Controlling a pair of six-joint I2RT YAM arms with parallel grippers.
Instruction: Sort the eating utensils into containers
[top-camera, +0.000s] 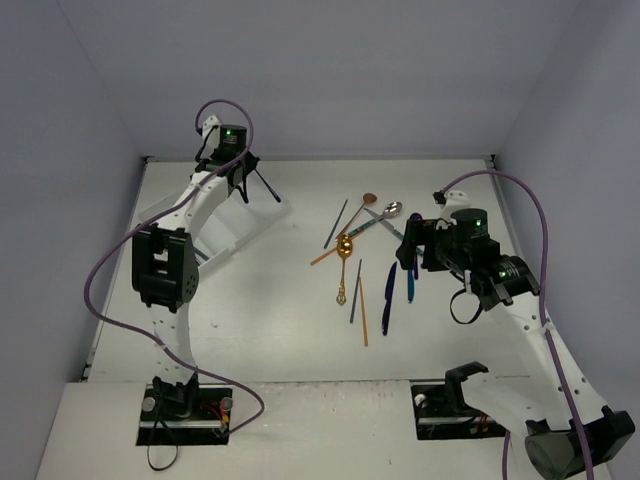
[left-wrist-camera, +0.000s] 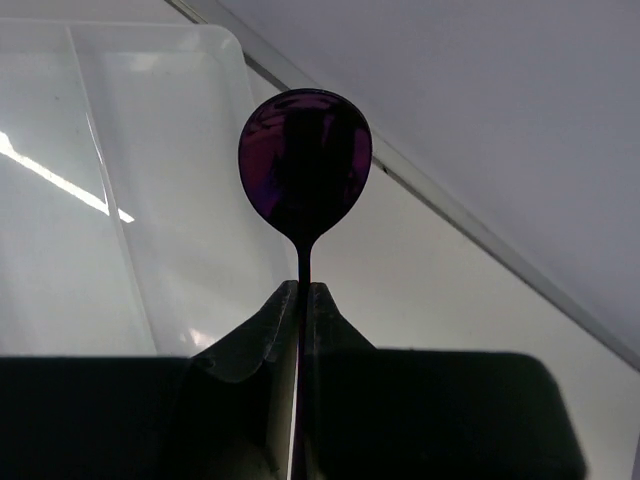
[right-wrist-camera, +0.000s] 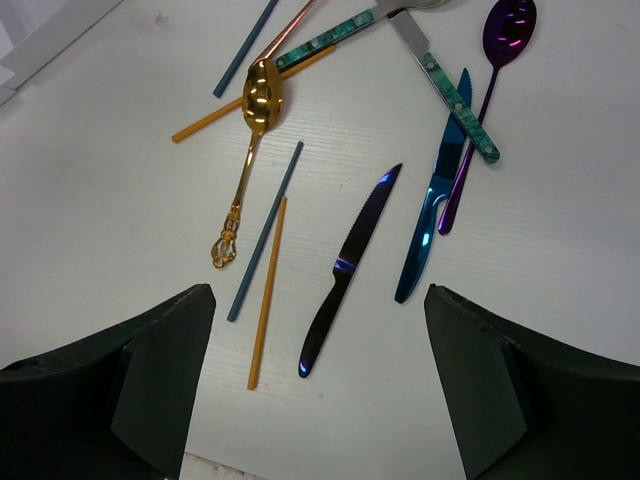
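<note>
My left gripper (top-camera: 242, 172) is shut on the handle of a purple spoon (top-camera: 266, 188) and holds it above the far end of the translucent white tray (top-camera: 248, 228). In the left wrist view the spoon's bowl (left-wrist-camera: 305, 165) stands up past the gripper (left-wrist-camera: 303, 288), with tray compartments (left-wrist-camera: 150, 150) behind it. My right gripper (top-camera: 410, 256) is open and empty above the loose utensils. Below it (right-wrist-camera: 318, 296) lie a dark purple knife (right-wrist-camera: 348, 275), a blue knife (right-wrist-camera: 430, 215), a purple spoon (right-wrist-camera: 500, 60), a gold spoon (right-wrist-camera: 255, 130) and blue (right-wrist-camera: 265, 230) and gold (right-wrist-camera: 267, 290) chopsticks.
More utensils lie at the pile's far side: a teal-handled knife (right-wrist-camera: 450, 95), an orange chopstick (right-wrist-camera: 240, 105), a copper spoon (top-camera: 362, 207) and a silver spoon (top-camera: 392, 209). Grey walls enclose the table on three sides.
</note>
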